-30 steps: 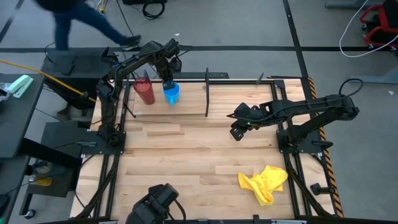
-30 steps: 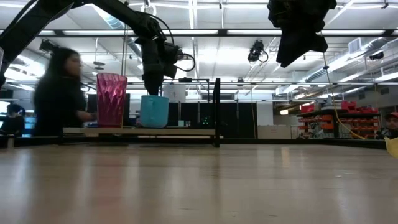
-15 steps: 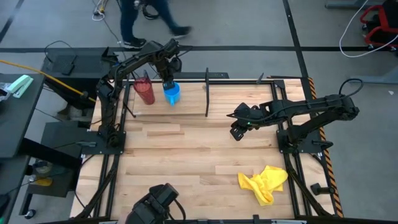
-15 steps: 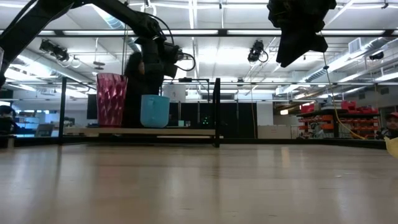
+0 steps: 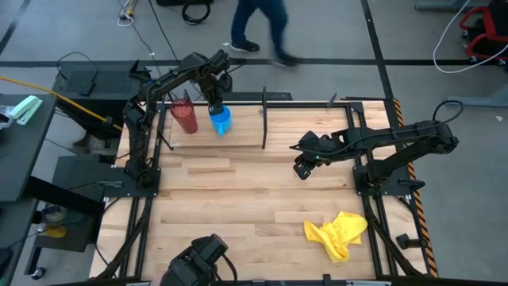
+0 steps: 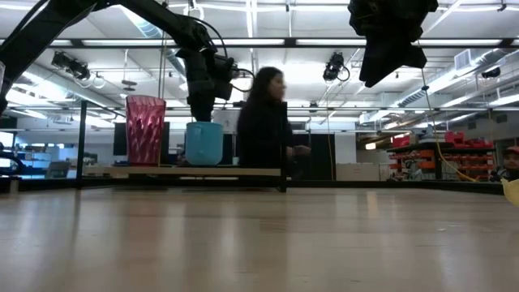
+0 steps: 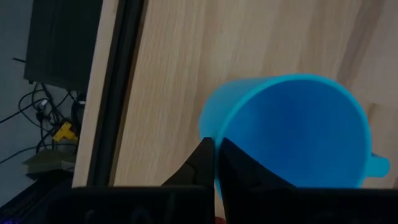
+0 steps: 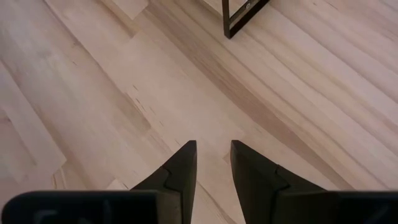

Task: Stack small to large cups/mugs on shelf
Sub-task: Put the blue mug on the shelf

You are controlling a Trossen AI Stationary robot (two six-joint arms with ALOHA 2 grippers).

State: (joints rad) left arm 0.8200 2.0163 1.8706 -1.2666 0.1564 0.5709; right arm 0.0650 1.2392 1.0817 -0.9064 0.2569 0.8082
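A tall dark red tumbler and a bright blue cup stand side by side on the low wooden shelf at the table's far left. Both rest on their bases. My left gripper comes down onto the blue cup, shut on it. My right gripper hangs open over bare wood right of the table's middle, with nothing between its fingers. My left gripper pinches the blue cup's rim on the side away from its small handle. One finger is outside the wall and one inside. The fingers point steeply down from above. The cup stands upright with its base on the shelf.
A crumpled yellow cloth lies near the table's front right. The shelf's upright end post stands right of the blue cup. A person walks behind the table's far edge. Bare wood fills the table's middle and near side.
Both arms have kept still. A person has walked from left to right behind the table's far edge.
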